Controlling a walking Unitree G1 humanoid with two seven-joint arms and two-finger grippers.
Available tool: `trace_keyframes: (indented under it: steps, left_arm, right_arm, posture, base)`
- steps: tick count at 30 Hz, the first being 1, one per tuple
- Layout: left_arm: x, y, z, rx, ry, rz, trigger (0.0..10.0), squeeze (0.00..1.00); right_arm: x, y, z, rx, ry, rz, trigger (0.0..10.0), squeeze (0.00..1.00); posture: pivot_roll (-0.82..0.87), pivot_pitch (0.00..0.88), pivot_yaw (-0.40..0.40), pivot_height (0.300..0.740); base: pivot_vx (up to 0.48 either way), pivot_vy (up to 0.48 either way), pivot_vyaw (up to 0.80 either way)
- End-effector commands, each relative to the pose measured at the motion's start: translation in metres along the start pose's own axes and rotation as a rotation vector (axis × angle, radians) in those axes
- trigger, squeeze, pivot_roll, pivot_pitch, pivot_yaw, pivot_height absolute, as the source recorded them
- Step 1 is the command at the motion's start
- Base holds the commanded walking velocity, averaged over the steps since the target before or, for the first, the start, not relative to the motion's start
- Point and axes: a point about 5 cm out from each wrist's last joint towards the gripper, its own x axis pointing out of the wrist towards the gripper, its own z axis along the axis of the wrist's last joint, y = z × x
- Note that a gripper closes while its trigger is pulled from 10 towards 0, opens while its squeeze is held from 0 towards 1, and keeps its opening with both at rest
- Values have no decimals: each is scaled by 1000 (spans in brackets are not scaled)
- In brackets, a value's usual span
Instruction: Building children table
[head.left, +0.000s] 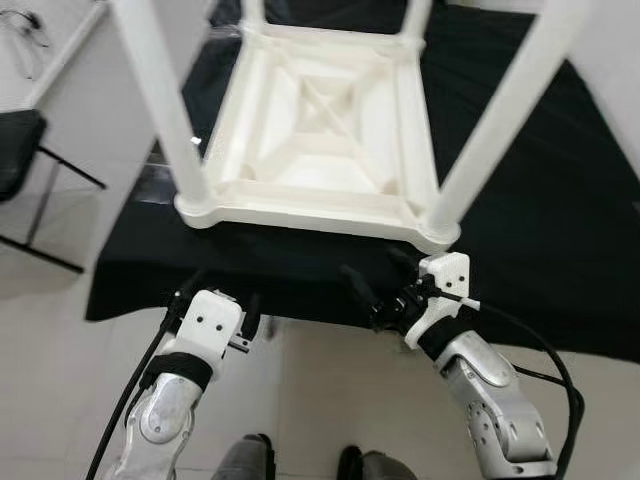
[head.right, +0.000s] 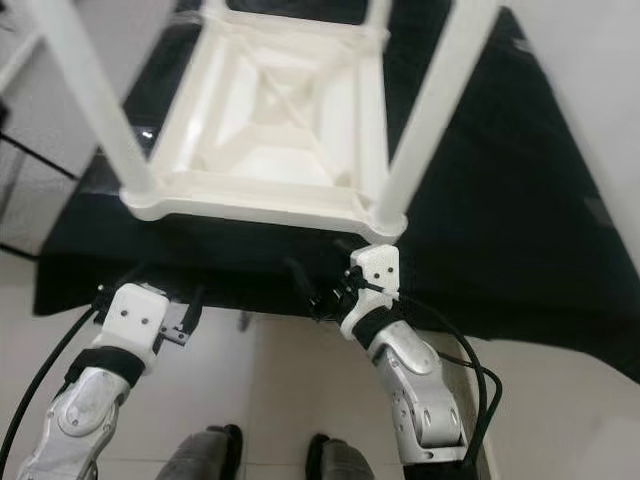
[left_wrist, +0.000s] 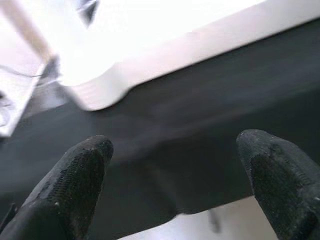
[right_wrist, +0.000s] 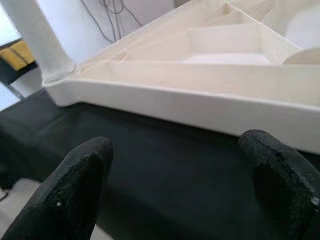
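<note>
A white plastic children's table (head.left: 320, 130) lies upside down on a black-draped surface (head.left: 560, 250), legs pointing up toward the robot's head, with the robot standing at the near edge and both arms raised just short of it.

The right pincer (head.left: 385, 290) sits directly below the table's near right corner (head.left: 437, 232), where one leg (head.left: 510, 105) rises from its socket; its fingers spread wide and hold nothing, and in the right wrist view the two black fingertips (right_wrist: 75, 175) frame the table's near rim straight ahead, with black cloth between.

The left pincer (head.left: 215, 300) hovers below and slightly inward of the near left corner (head.left: 200, 210), under the second near leg (head.left: 160, 95). It too is wide open and empty (its wrist view, somewhat blurred, shows the rounded corner ahead and off to one side of the gap between the fingertips (left_wrist: 75, 180)).

The near rim runs crosswise to both pincers, from one corner to the other, while the legs stand roughly along the line of sight from above. Of the two arms, the right looks nearer its corner, almost touching the rim, so any next grasp on a near leg or corner would seem to fall most readily to that side.
</note>
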Motion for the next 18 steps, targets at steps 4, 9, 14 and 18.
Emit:
trace_keyframes:
  steps: [4, 9, 14, 18]
  left_arm:
    - [10, -5, -14, 26, 11, -71, 10000, 0]
    - [20, 0, -16, 47, 1, -62, 10000, 0]
    - [28, 6, -10, 10, -17, -47, 10000, 0]
    - [30, 12, -4, -3, -35, -37, 10000, 0]
  right_arm:
    - [17, -6, -13, 10, -8, -55, 10000, 0]
    - [24, -10, -10, -7, -36, -100, 10000, 0]
    - [26, -14, -4, -37, -54, -109, 10000, 0]
    - [27, -16, 8, -84, -79, -72, 10000, 0]
  posture:
    - [123, 15, -1, 740]
    - [124, 0, -7, 740]
    - [126, 0, -14, 740]
    - [122, 0, -15, 740]
  base:
    - [0, 0, 0]
    - [0, 0, 0]
    - [0, 0, 0]
    - [0, 0, 0]
